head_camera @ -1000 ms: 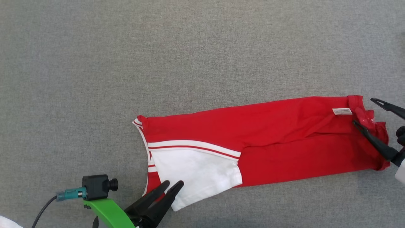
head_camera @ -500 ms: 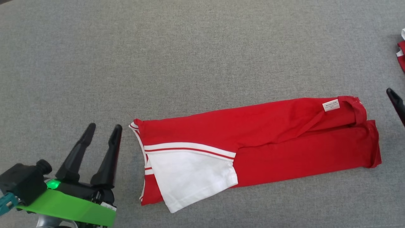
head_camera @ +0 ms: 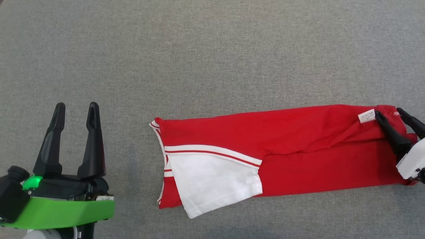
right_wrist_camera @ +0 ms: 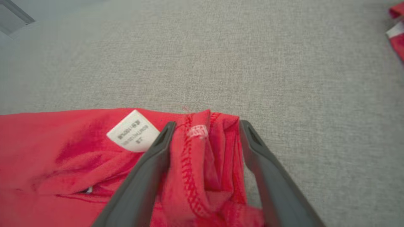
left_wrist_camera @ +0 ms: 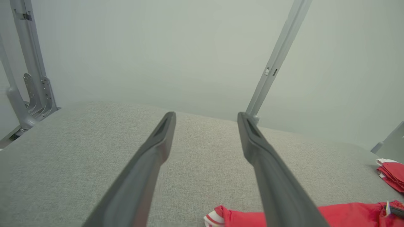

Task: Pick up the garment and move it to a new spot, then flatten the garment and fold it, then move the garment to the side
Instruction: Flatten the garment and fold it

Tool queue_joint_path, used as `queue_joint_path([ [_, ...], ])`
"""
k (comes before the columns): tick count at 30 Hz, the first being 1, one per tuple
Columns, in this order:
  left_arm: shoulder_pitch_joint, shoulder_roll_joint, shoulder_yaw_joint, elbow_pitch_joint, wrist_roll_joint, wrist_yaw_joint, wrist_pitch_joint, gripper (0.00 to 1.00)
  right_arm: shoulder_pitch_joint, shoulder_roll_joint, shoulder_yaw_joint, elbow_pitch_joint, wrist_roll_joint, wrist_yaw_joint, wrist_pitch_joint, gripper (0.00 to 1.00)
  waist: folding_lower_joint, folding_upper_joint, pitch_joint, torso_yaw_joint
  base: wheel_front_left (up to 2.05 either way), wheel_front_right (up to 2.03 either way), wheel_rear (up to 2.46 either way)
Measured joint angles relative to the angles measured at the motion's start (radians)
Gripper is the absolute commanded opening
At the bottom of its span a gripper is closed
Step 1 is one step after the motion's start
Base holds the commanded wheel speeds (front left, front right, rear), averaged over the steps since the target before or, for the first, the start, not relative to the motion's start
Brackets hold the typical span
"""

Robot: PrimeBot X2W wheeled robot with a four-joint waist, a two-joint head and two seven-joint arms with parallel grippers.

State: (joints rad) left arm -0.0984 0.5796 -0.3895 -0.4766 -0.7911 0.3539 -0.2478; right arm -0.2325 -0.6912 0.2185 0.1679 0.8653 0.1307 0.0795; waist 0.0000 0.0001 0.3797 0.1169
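The garment (head_camera: pixel 282 146) is red with a white, red-striped panel and lies as a long folded strip across the grey table (head_camera: pixel 212 59). My left gripper (head_camera: pixel 77 105) stands open to the left of it, apart from the cloth, with nothing between its fingers (left_wrist_camera: pixel 206 115). The garment's left tip (left_wrist_camera: pixel 347 214) shows low in the left wrist view. My right gripper (head_camera: pixel 389 113) is open at the garment's far right corner, beside the white label (head_camera: pixel 366 116). In the right wrist view its fingers (right_wrist_camera: pixel 207 124) straddle the bunched stitched hem (right_wrist_camera: pixel 202 157), the label (right_wrist_camera: pixel 134 132) just left of them.
Another red and white cloth (left_wrist_camera: pixel 391 175) lies off to the right near the table's edge, also seen as a red and white scrap (right_wrist_camera: pixel 397 37). Grey metal frame posts (left_wrist_camera: pixel 277 60) rise behind the table's far edge. Bare table lies beyond the garment.
My left gripper has drawn back left from the white panel and now stands clear of the cloth. My right gripper swung off to the right, then returned over the hem corner. The head view shifted slightly.
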Motion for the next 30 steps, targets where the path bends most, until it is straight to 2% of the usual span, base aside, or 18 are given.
queue_joint_path([
  [6,0.027,-0.022,0.025,0.008,-0.003,-0.011,-0.008,1.00,0.046,-0.003,-0.027,0.007,-0.035,0.000,0.018,1.00,0.0000,0.0000,0.009,0.022,0.00,0.00,0.00],
  [12,0.055,-0.021,0.048,0.002,0.001,-0.017,-0.010,1.00,0.117,-0.010,-0.066,-0.020,-0.017,0.000,0.096,1.00,0.0000,0.0000,0.007,0.012,0.00,0.00,0.00],
  [17,0.057,-0.017,0.051,0.011,0.002,-0.023,-0.010,1.00,0.102,0.022,-0.068,-0.026,0.004,-0.001,0.158,1.00,0.0000,0.0000,0.015,0.008,0.00,0.00,0.00],
  [18,0.056,-0.016,0.047,0.015,0.002,-0.027,-0.008,1.00,0.092,0.028,-0.064,-0.025,0.018,-0.001,0.176,0.78,0.0000,-0.0001,0.016,0.009,0.00,0.00,0.00],
  [19,0.055,-0.016,0.042,0.021,0.002,-0.028,-0.002,1.00,0.079,0.032,-0.058,-0.023,0.026,-0.001,0.191,0.20,0.0000,0.0000,0.015,0.009,0.00,0.00,0.00],
  [20,0.055,-0.014,0.037,0.030,0.002,-0.029,0.002,1.00,0.067,0.034,-0.051,-0.022,0.034,-0.001,0.206,0.00,0.0000,0.0000,0.013,0.010,0.00,0.00,0.00],
  [24,0.059,-0.007,0.027,0.063,-0.002,-0.035,0.019,1.00,0.028,0.039,-0.061,-0.002,0.074,0.001,0.250,0.00,0.0000,0.0000,-0.004,0.007,0.00,0.00,0.00],
  [30,0.083,-0.017,0.004,0.127,-0.031,-0.055,0.031,1.00,0.014,-0.026,-0.197,0.082,0.088,0.001,0.264,0.00,0.0000,0.0000,-0.054,0.002,0.00,0.00,0.00],
])
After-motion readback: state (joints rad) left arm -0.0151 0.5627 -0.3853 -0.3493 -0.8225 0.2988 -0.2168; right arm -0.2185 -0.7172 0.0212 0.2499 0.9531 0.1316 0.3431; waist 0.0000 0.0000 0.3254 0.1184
